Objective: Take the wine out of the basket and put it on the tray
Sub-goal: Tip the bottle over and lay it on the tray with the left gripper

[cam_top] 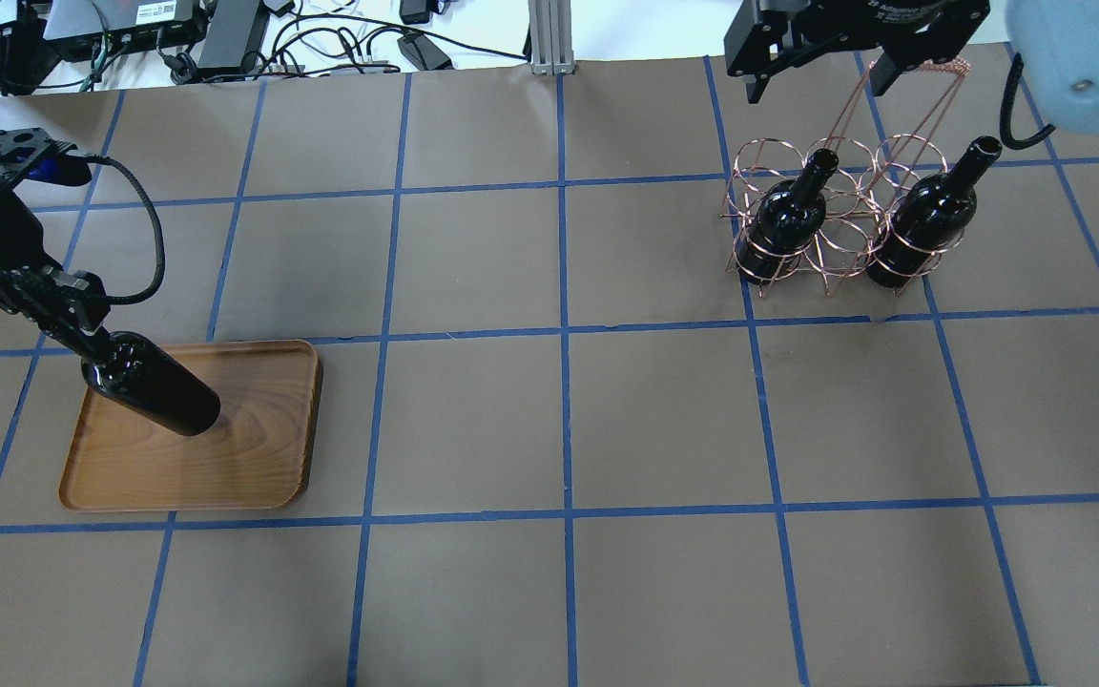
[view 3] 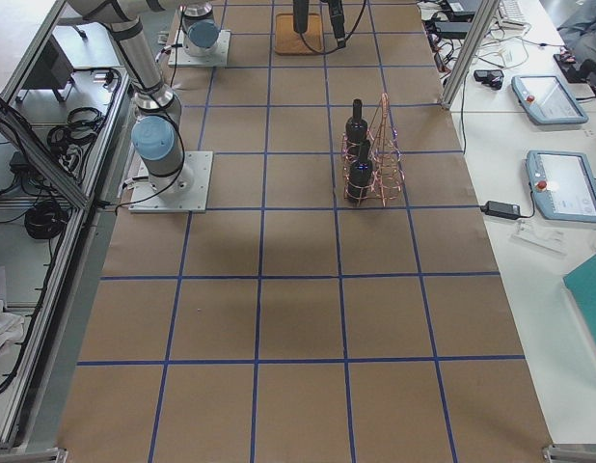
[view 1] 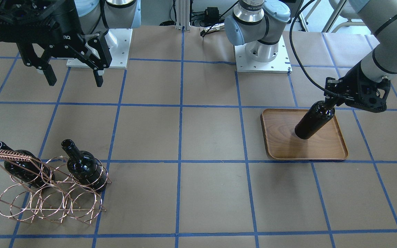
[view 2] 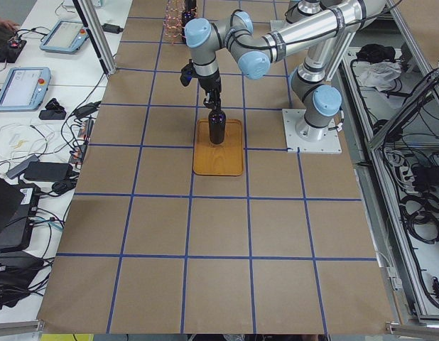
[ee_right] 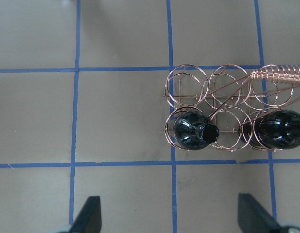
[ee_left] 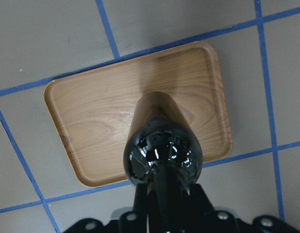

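Note:
My left gripper [view 1: 328,103] is shut on the neck of a near-black wine bottle [view 1: 314,121]. The bottle is upright, with its base on or just above the brown wooden tray [view 1: 326,150]. The left wrist view looks down on the bottle [ee_left: 162,150] and the tray [ee_left: 91,121]. The copper wire basket [view 1: 47,198] holds two more bottles [view 1: 22,167] [view 1: 84,168]. My right gripper [view 1: 73,78] is open and empty, high above the table behind the basket. Its wrist view shows the basket [ee_right: 223,94] and both bottles [ee_right: 193,131] [ee_right: 278,128] below.
The brown paper table carries a blue tape grid. The arms' white base plates [view 1: 98,51] [view 1: 262,57] stand at the robot's side. Cables and devices [cam_top: 225,38] lie past the table's far edge. The basket's tall handle [cam_top: 893,95] stands well below my right gripper.

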